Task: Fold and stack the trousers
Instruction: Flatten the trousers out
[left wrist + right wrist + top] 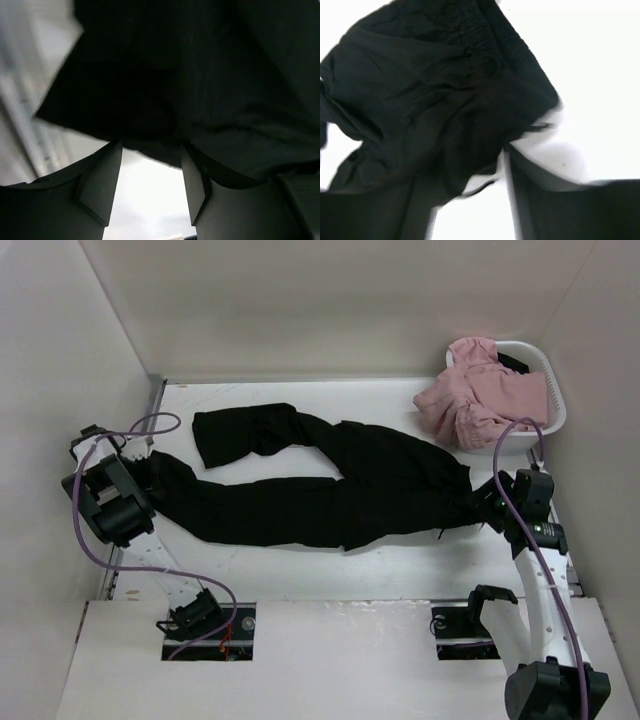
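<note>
The two arms stand at the near edge of the white bench (400, 575). The left gripper (150, 468) is low by the left side of the bench. Its fingers (100, 185) are apart, and white bench shows between them. The end of one trouser leg lies right at the tips, but it is not pinched. The right gripper (479, 502) is on the right side, at the top part of the trousers (360, 490). Its fingers are apart too, with white bench in the gap.

The black trousers lie flat across the middle of the bench. The waist is on the right. One leg runs to the left gripper, and the other bends away to the far left.

In the far right corner is a white basket (556, 400) with a pink cloth (480, 400) spilling over its edge.
</note>
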Tool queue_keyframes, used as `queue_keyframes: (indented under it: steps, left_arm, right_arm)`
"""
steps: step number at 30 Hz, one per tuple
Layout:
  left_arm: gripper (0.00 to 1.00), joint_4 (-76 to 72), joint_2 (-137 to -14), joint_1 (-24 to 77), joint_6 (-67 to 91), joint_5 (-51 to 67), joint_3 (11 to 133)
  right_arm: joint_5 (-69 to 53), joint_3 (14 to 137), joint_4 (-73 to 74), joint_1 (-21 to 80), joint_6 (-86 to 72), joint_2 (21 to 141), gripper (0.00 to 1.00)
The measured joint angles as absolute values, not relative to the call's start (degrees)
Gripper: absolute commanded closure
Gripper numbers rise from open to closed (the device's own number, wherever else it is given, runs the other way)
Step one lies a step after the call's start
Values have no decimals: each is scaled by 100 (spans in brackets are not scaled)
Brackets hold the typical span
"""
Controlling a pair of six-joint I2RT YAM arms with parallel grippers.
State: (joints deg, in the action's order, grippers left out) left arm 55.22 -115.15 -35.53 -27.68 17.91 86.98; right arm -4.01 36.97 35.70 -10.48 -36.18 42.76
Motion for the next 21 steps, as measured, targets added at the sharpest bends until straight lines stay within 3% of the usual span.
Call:
queue_keyframes:
  steps: [1, 2, 6, 8, 11, 14, 21]
  left_arm:
    - [51, 5498, -11601, -3518, -2714, 1785, 8683]
    - [51, 5441, -11649, -3489, -2665, 1763, 8683]
    - [52, 5092, -11681, -3398, -2545, 1457, 8687]
    - [56, 4890, -11719, -3341, -2526, 1264, 8680]
    - [85, 4598, -11723, -3208, -2528, 956, 8576]
    - [99, 4386, -11655, -3107, -2580, 792, 8462]
    - [100, 4458, -10989, -3339, -3376, 567, 7900]
  right_arm:
    - [-381, 3695, 3579, -1048, -3632, 4276, 23]
    - [-340, 3695, 3588, -1050, -3651, 4276, 0]
    - [-233, 3695, 3610, -1059, -3793, 4340, 0]
    - [-172, 3684, 3607, -1059, -3931, 4436, 0]
    - [-54, 3579, 3588, -1046, -4219, 4532, 0]
    - [49, 3334, 3573, -941, -4678, 4580, 0]
    - [408, 2349, 3802, -320, -6506, 4156, 0]
